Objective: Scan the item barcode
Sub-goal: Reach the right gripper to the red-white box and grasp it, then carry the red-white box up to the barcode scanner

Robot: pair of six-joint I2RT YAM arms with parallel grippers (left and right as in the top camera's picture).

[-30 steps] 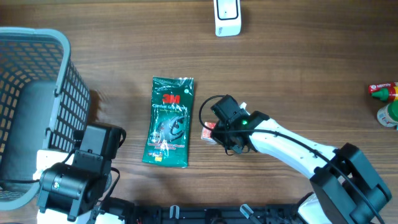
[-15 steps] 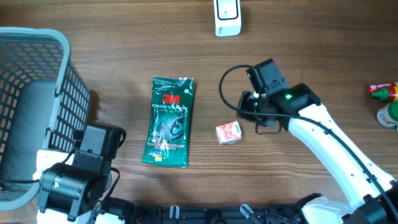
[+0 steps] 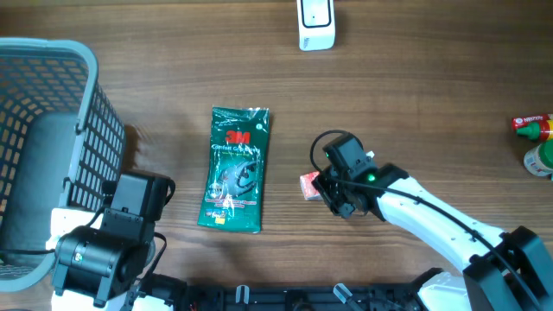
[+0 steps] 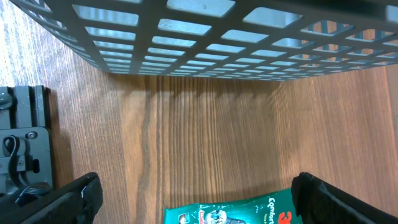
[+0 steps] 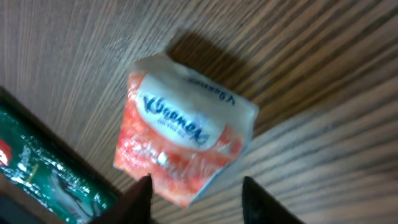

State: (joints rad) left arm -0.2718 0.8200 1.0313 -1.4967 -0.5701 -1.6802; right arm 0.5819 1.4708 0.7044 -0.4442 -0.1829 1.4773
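Again, in the overhead view, the right gripper (image 3: 324,188) had come back down beside the small red-and-white soft tissue packet (image 3: 308,183), having lifted clear half a second before. A fresh pick-up looked imminent, the scan not yet begun. The packet lay on the brown wooden table (image 3: 415,95), right of the green plastic pouch (image 3: 234,168) and well apart from the white boxy device (image 3: 315,24). From the left wrist, the left gripper (image 4: 199,208) stood wide, holding nothing. From the right wrist, the fingers (image 5: 140,193) sat part-spread astride the packet's near end. Its logo faced up, its lettering ran diagonally from upper left to lower right, and no barcode showed.
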